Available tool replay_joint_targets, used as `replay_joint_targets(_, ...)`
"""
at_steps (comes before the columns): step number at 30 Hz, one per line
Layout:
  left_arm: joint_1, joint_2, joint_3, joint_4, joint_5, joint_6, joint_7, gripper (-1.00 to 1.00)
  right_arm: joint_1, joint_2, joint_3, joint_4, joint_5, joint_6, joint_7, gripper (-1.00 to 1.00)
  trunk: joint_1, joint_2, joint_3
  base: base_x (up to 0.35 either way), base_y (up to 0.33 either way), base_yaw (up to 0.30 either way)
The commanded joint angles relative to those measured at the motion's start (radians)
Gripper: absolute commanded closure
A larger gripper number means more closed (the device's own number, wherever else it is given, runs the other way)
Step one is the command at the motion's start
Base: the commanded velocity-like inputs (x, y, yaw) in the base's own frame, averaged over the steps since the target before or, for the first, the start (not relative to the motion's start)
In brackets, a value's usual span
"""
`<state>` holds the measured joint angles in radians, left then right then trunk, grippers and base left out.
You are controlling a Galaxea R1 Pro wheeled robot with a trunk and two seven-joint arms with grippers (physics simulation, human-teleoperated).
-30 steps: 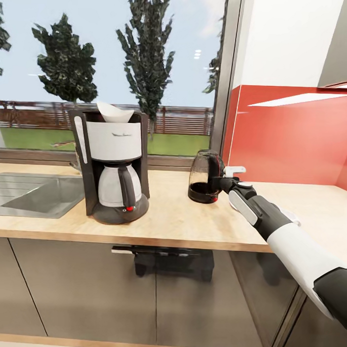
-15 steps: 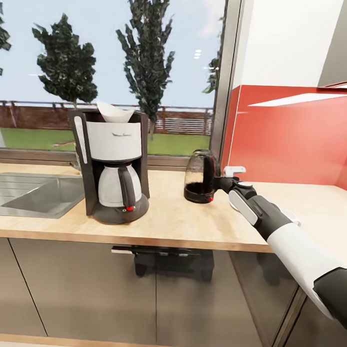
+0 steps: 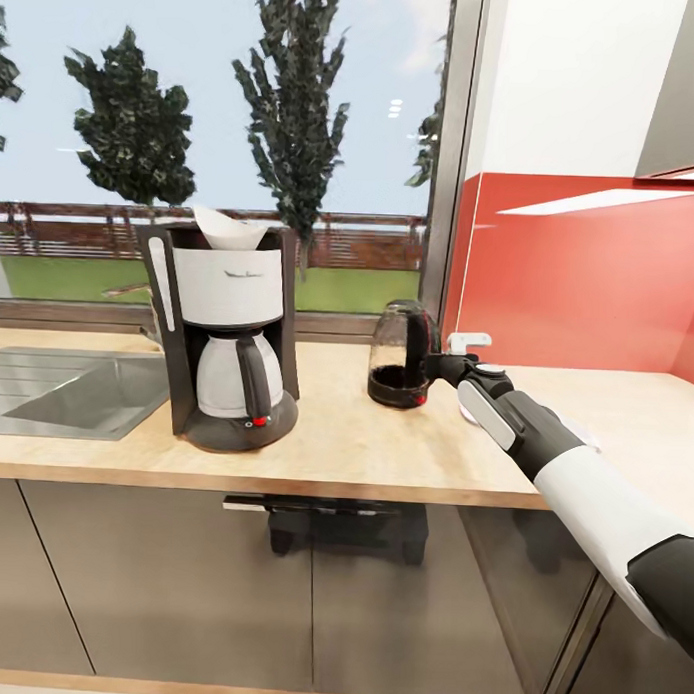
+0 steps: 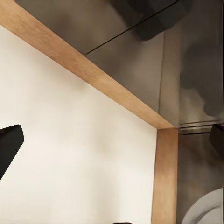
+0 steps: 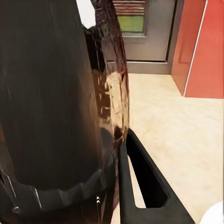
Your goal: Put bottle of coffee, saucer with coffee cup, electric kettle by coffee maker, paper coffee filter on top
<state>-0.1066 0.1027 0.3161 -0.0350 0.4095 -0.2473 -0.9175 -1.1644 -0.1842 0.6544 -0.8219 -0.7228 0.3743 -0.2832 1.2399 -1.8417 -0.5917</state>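
the right arm reaches forward and inward from the lower right of the head view, forearm low over the countertop [image 3: 363, 448], wrist level, ending in the right gripper [image 3: 436, 368] at the handle side of the electric kettle [image 3: 395, 354]. the fingers are pinched on the kettle's dark handle: in the right wrist view one black finger [image 5: 140, 179] lies pressed along the kettle's wall [image 5: 56, 107], with the glass body and dark handle crowding in just beyond it, and the other finger is hidden behind the kettle. the kettle stands upright, its base looking down on the counter, though contact under it is hard to judge.

past the fingertips, on the far side of the kettle and apart from it, the coffee maker [image 3: 225, 333] stands upright on the countertop with the paper coffee filter [image 3: 229, 228] sitting in its top. a white rim of something low [image 3: 469, 341] shows just behind the gripper; what it is cannot be told. farther along beyond the coffee maker is the sink [image 3: 65, 387].

the left wrist view looks on a pale surface with a wooden edge [image 4: 93, 77] and grey cabinet fronts; a dark finger tip [image 4: 9, 144] shows at each side margin, the left fingers spread.
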Motion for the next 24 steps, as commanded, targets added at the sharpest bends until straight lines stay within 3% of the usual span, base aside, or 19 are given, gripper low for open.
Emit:
replay_joint_targets(1, -0.001, 0.0, 0.008, 0.001, -0.008, -0.006, -0.002, -1.0, -0.001, -0.001, 0.005, -0.003, -0.007, 0.002, -0.01, 1.0, 0.0, 0.0, -0.001, 0.0, 0.0, 0.0)
replay_joint_targets(14, -0.001, 0.0, 0.008, 0.001, -0.008, -0.006, -0.002, -1.0, -0.001, -0.001, 0.007, -0.003, -0.009, 0.001, -0.009, 1.0, -0.023, 0.042, 0.018, 0.0, 0.0, 0.0)
replay_joint_targets(24, -0.001, 0.0, 0.008, 0.001, -0.009, -0.006, -0.003, -1.0, -0.001, -0.001, 0.008, -0.003, -0.01, 0.002, -0.009, 1.0, -0.023, 0.042, 0.02, 0.0, 0.0, 0.062)
